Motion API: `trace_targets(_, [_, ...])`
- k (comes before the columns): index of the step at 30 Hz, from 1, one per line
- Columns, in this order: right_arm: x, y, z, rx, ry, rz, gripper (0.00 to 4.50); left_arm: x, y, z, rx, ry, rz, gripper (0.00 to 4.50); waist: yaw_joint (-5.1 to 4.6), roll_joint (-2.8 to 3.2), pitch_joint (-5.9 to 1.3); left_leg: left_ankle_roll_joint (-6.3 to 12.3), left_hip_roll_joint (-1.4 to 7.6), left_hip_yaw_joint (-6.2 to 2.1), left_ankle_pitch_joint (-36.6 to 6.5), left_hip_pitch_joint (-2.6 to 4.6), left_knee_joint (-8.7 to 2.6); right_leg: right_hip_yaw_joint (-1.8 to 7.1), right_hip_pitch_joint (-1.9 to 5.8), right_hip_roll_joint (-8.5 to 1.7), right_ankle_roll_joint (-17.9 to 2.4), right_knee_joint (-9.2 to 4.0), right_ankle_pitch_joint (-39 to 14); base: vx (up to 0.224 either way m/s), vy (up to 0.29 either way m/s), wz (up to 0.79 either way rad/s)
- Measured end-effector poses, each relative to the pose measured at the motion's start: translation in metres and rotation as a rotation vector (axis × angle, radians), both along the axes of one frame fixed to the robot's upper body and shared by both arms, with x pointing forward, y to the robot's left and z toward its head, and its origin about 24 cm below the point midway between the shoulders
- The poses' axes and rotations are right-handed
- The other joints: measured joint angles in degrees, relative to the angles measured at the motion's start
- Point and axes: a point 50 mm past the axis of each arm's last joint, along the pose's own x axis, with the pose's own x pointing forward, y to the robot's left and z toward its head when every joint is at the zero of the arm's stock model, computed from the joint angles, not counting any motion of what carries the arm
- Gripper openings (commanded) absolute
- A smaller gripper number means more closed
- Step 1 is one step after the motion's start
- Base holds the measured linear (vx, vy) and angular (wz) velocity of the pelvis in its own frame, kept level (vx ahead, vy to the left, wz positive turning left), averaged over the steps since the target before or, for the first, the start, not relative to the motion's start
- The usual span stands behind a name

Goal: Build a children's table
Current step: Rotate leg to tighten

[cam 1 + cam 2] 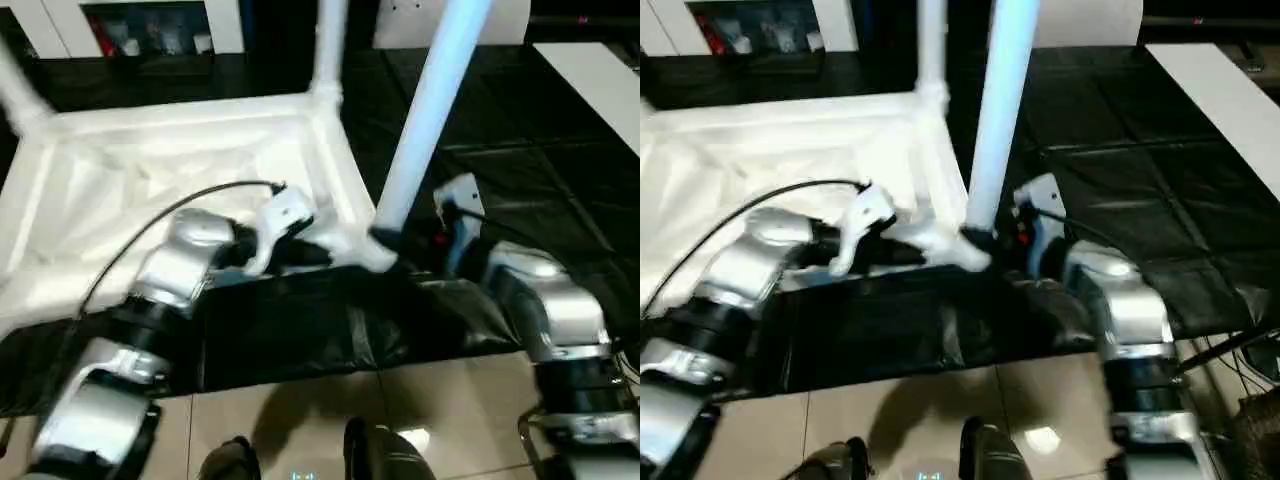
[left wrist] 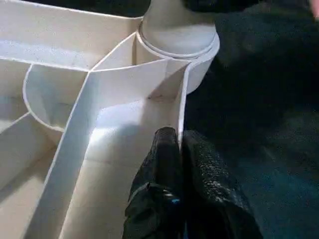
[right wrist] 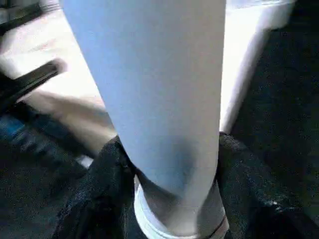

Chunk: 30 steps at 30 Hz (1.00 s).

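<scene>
The white table top [image 1: 180, 190] lies ribbed side up, legs rising from its corner sockets. The right gripper [image 3: 169, 199] clasps the near leg [image 1: 425, 130], whose upper end is cut off; the left gripper [image 2: 180, 149] has its fingers pressed together at the top's rim.

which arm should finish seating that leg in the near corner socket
Right. The right gripper already has its fingers on both sides of the leg, low by the corner socket. The left gripper is shut on the tabletop's edge wall, probably steadying it.
</scene>
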Motion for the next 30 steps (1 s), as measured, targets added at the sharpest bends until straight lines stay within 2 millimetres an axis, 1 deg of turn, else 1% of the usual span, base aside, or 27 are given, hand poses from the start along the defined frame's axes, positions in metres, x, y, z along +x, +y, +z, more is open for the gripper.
trace_targets(4, [0.006, 0.009, 0.005, -0.067, -0.021, -0.193, 1.99, 0.001, -0.018, 0.002, -0.012, -0.011, 0.099, 0.0, 0.09, 0.01, 0.0, 0.08, -0.02, 0.01, 0.0, 0.05, 0.01, 0.01, -0.03, -0.04, 0.0, -0.09, 0.0, 0.0, 0.0, 0.0])
trace_targets(8, [0.007, 0.014, 0.007, -0.077, -0.028, -0.261, 1.96, 0.001, -0.023, 0.003, -0.01, -0.023, 0.126, 0.0, -0.01, 0.01, 0.0, 0.11, -0.05, 0.01, 0.0, 0.03, -0.01, 0.01, -0.04, -0.07, -0.2, -0.13, 0.1, 0.0, 0.0, 0.0])
trace_targets(10, [0.007, 0.014, 0.007, -0.074, -0.031, -0.265, 2.63, 0.0, -0.023, 0.003, -0.009, -0.023, 0.126, 0.0, -0.03, 0.03, 0.02, 0.11, -0.04, 0.01, 0.0, 0.03, -0.06, 0.01, -0.04, -0.05, -0.1, -0.13, 0.1, 0.0, 0.0, 0.0])
trace_targets(11, [0.007, 0.014, 0.006, -0.072, -0.035, -0.264, 2.63, 0.0, -0.023, 0.003, -0.01, -0.025, 0.125, 0.0, 0.0, 0.05, 0.03, 0.1, -0.03, 0.0, 0.0, 0.03, -0.06, -0.01, -0.05, -0.04, 0.0, -0.13, 0.0, 0.0, 0.0, 0.0])
trace_targets(13, [0.006, 0.015, 0.006, -0.065, -0.046, -0.251, 2.85, 0.0, -0.022, 0.004, -0.01, -0.031, 0.125, 0.0, -0.05, 0.07, 0.04, 0.1, -0.03, 0.0, 0.0, 0.02, -0.06, 0.0, -0.1, -0.04, 0.0, -0.14, 0.0, 0.0, 0.0, 0.0])
trace_targets(14, [0.005, 0.014, 0.005, -0.064, -0.055, -0.237, 2.85, -0.001, -0.021, 0.004, -0.007, -0.037, 0.12, 0.0, -0.09, 0.07, 0.04, 0.11, -0.03, 0.0, 0.0, 0.01, -0.07, 0.0, -0.11, -0.05, -0.1, -0.15, 0.1, 0.0, 0.0, 0.0])
trace_targets(17, [0.003, 0.012, 0.005, -0.078, -0.079, -0.174, 3.2, -0.003, -0.018, 0.005, 0.013, -0.058, 0.086, 0.0, -0.35, 0.07, 0.04, 0.14, -0.03, 0.0, 0.0, -0.02, -0.2, 0.0, -0.17, -0.03, -0.2, -0.18, 0.1, 0.0, 0.0, 0.0])
trace_targets(18, [0.002, 0.011, 0.005, -0.075, -0.083, -0.15, 3.2, -0.003, -0.016, 0.006, 0.019, -0.061, 0.074, 0.0, -0.43, 0.07, 0.04, 0.14, -0.02, 0.0, 0.0, -0.02, -0.26, -0.01, -0.19, -0.01, -0.2, -0.18, 0.1, 0.0, 0.0, 0.0])
trace_targets(19, [0.002, 0.01, 0.005, -0.072, -0.088, -0.135, 3.32, -0.003, -0.015, 0.006, 0.022, -0.061, 0.061, 0.0, -0.51, 0.08, 0.05, 0.14, -0.02, 0.0, 0.0, -0.02, -0.32, -0.01, -0.2, -0.01, -0.2, -0.18, 0.0, 0.0, 0.0, 0.0])
trace_targets(22, [0.0, 0.004, 0.005, -0.086, -0.126, -0.018, 3.59, -0.005, -0.008, 0.006, 0.043, -0.072, -0.002, 0.0, -0.69, 0.09, 0.06, 0.15, 0.0, 0.01, 0.0, -0.03, -0.44, -0.03, -0.23, 0.03, -0.2, -0.16, 0.0, 0.0, 0.0, 0.0])
trace_targets(24, [-0.002, -0.001, 0.009, -0.084, -0.155, 0.074, 3.65, -0.008, -0.001, 0.006, 0.06, -0.076, -0.052, 0.0, -0.57, 0.11, 0.07, 0.15, 0.03, 0.0, 0.0, -0.02, -0.46, -0.07, -0.23, 0.05, -0.2, -0.14, -0.1, 0.0, 0.0, 0.0])
trace_targets(26, [-0.005, -0.005, 0.011, -0.083, -0.168, 0.16, 4.02, -0.009, 0.003, 0.006, 0.066, -0.078, -0.095, 0.0, -0.28, 0.13, 0.08, 0.16, 0.04, 0.0, 0.0, 0.0, -0.41, -0.08, -0.23, 0.04, -0.2, -0.12, -0.1, 0.0, 0.0, 0.0])
trace_targets(30, [-0.011, -0.012, 0.012, -0.093, -0.162, 0.322, 4.06, -0.012, 0.014, 0.005, 0.087, -0.079, -0.193, 0.0, 0.21, 0.12, 0.08, 0.16, 0.04, -0.01, 0.0, 0.02, -0.24, -0.07, -0.2, 0.02, -0.3, -0.08, 0.0, 0.0, 0.0, 0.0])
